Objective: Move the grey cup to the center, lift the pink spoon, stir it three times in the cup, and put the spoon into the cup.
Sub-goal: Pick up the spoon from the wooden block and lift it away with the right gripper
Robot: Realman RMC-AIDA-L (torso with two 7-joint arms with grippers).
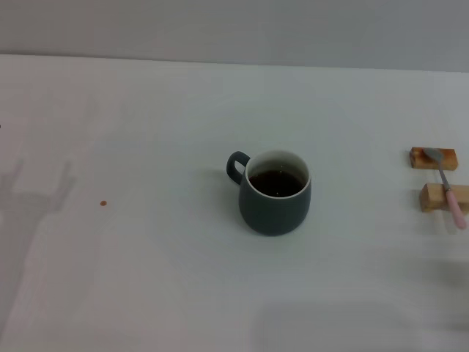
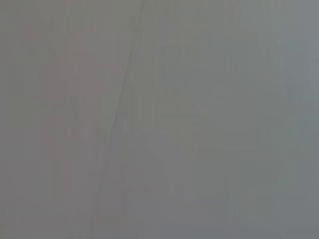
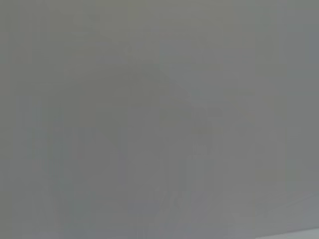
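The grey cup (image 1: 275, 192) stands upright near the middle of the white table (image 1: 146, 279) in the head view, its handle pointing left and dark liquid inside. The pink spoon (image 1: 448, 187) lies at the far right, resting across two small wooden blocks, its metal bowl on the far block and its pink handle past the near one. Neither gripper shows in the head view. Both wrist views show only a plain grey surface.
The two wooden blocks (image 1: 434, 158) (image 1: 441, 198) sit close to the table's right edge. A tiny brown speck (image 1: 103, 204) lies on the left part of the table. A faint arm shadow falls on the table's left side.
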